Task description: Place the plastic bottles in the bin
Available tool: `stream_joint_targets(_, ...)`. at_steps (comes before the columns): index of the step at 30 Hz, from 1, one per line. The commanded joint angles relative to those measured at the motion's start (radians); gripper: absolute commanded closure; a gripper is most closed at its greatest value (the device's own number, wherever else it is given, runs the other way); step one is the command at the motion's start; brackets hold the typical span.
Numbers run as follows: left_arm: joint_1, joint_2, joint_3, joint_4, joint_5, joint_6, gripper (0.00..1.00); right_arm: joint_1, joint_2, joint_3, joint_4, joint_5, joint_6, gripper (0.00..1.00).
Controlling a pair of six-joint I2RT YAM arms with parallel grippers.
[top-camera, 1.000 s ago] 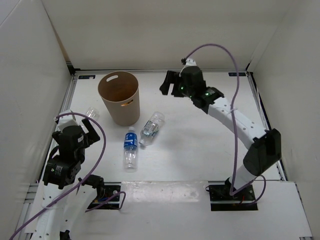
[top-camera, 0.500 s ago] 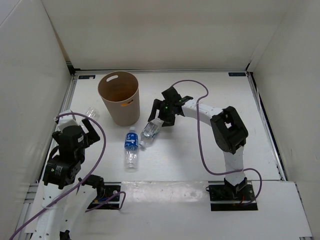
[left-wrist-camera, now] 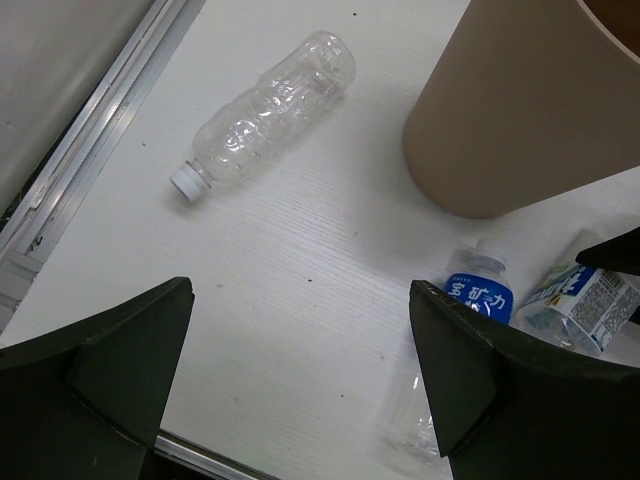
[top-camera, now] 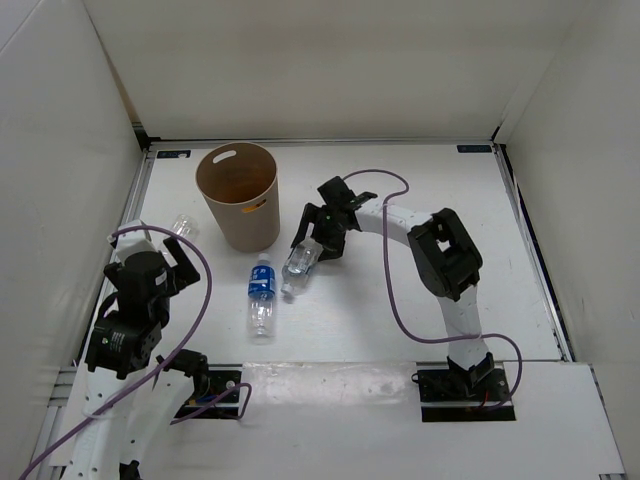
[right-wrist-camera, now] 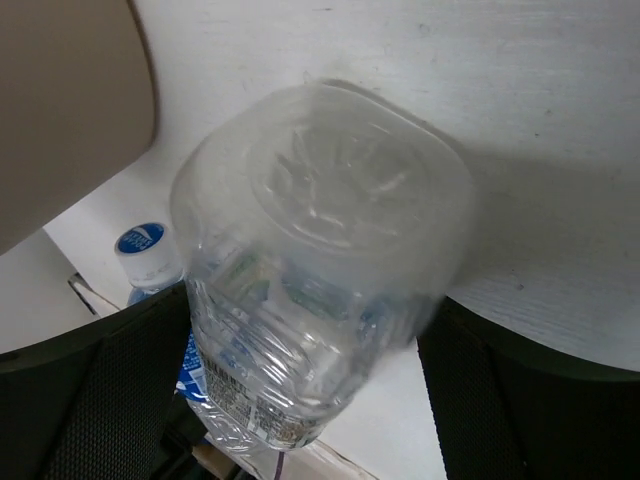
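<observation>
Change over the last second is all on the right side: the right gripper (top-camera: 318,233), which was high near the back of the table, has come down beside the tan-brown round bin (top-camera: 240,228) and now sits over the crumpled clear plastic bottle with a printed label (top-camera: 298,265). In the right wrist view its dark fingers (right-wrist-camera: 90,400) are spread, one on each side of the bottle's base, and close to its walls. I see no squeeze yet, so I judge that the grasp is prepared but not made. This bottle lies on its side just beside the bin's foot, and the clear bottle with blue label and white cap (top-camera: 261,296) lies just beside it, nearer to the arms. The plain clear bottle (left-wrist-camera: 265,120) lies alone to the left of the bin. The left gripper (left-wrist-camera: 300,292) hangs wide open above the table with nothing between its fingers. All three bottles I can see are outside the bin. The white table (top-camera: 370,310) has a faint wood grain, and plain white walls (top-camera: 300,70) close it on three sides.
</observation>
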Motion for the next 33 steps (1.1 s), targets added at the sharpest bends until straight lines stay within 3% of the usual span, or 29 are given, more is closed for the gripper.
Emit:
stream_joint_targets(1, -0.003, -0.01, -0.008, 0.002, 0.001, -0.004, 0.01, 0.015, 0.006, 0.08, -0.094, 0.004, -0.005, 0.1)
stream_joint_targets(6, -0.003, -0.014, -0.008, -0.002, 0.001, -0.004, 0.01, 0.016, -0.006, 0.054, -0.082, -0.011, -0.002, 0.13)
stream_joint_targets(13, -0.004, -0.015, -0.008, -0.001, -0.001, -0.004, 0.01, -0.001, -0.034, -0.01, 0.014, -0.103, 0.003, 0.52)
stream_joint_targets(14, -0.003, -0.015, -0.009, 0.001, -0.001, -0.004, 0.01, -0.004, -0.04, -0.012, 0.017, -0.107, 0.0, 0.7)
stream_joint_targets(15, -0.004, -0.015, -0.008, 0.001, -0.002, -0.005, 0.01, -0.007, -0.048, -0.025, 0.023, -0.114, -0.003, 0.77)
stream_joint_targets(20, -0.003, -0.015, -0.009, -0.001, -0.002, -0.005, 0.01, -0.024, -0.17, -0.067, -0.007, -0.095, -0.06, 1.0)
stream_joint_targets(29, -0.004, -0.018, -0.009, -0.001, -0.002, -0.007, 0.01, -0.064, -0.38, -0.14, -0.081, -0.008, -0.175, 1.0)
stream_joint_targets(33, -0.003, -0.018, -0.009, 0.001, -0.002, -0.007, 0.01, -0.074, -0.475, -0.174, 0.017, -0.026, -0.248, 1.0)
